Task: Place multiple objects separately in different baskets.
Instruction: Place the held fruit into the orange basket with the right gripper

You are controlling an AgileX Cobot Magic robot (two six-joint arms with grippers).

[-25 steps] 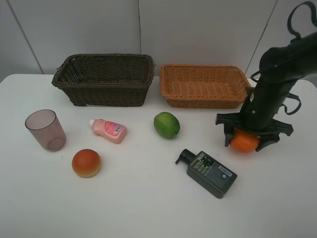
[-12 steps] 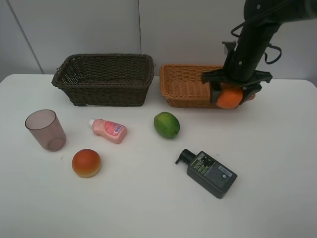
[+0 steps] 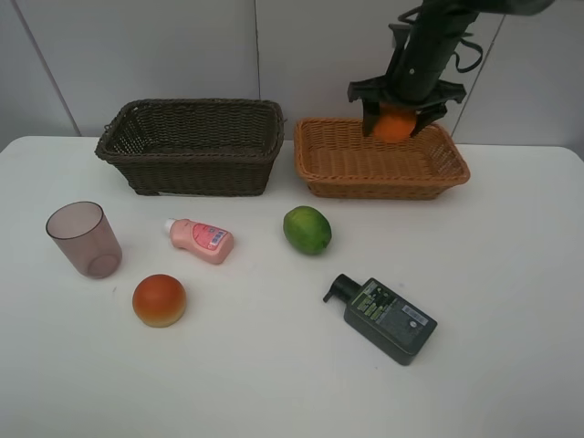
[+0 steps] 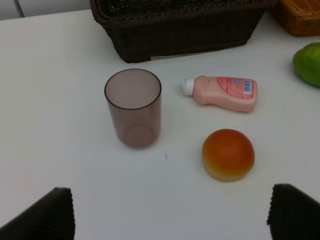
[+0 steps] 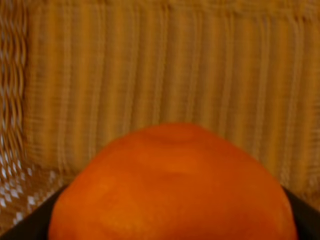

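Note:
My right gripper (image 3: 395,123) is shut on the orange (image 3: 394,125) and holds it above the light orange-tan basket (image 3: 339,179); the orange (image 5: 172,187) fills the right wrist view over the basket's weave (image 5: 150,75). The dark brown basket (image 3: 192,146) stands to its left. On the table lie the lime (image 3: 307,229), the pink bottle (image 3: 201,240), the peach-like fruit (image 3: 159,299), the mauve cup (image 3: 84,239) and the dark pump bottle (image 3: 388,318). The left wrist view shows the cup (image 4: 133,107), bottle (image 4: 222,93) and peach-like fruit (image 4: 228,154) ahead of my open left gripper (image 4: 170,220).
The white table (image 3: 274,374) meets a pale wall behind the baskets. The left arm is out of the exterior view.
My right gripper has lifted the orange from the table's right side and carried it up and left, over the tan basket. Nothing else moved.

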